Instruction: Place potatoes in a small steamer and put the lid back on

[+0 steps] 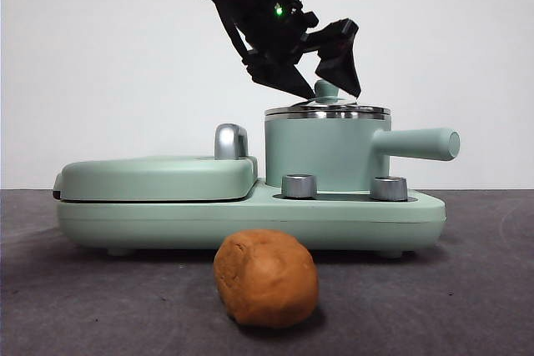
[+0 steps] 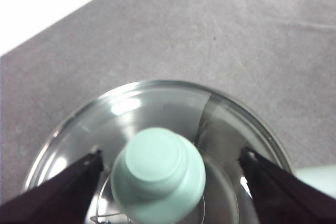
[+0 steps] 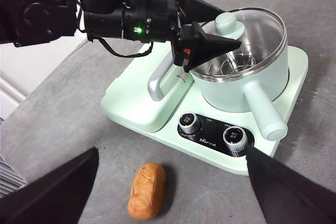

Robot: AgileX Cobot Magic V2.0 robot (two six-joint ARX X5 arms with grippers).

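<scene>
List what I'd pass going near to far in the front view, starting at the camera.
potato → two steel dials on the cooker base → small steamer with its lid on, the left pincer open around the lid's knob → white wall.

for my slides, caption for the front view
Left gripper open around glass lid's knob on mint-green steamer; orange-brown potato waits.

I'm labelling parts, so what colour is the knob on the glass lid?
Mint green, matching the pot; the knob shows best in the left wrist view.
</scene>
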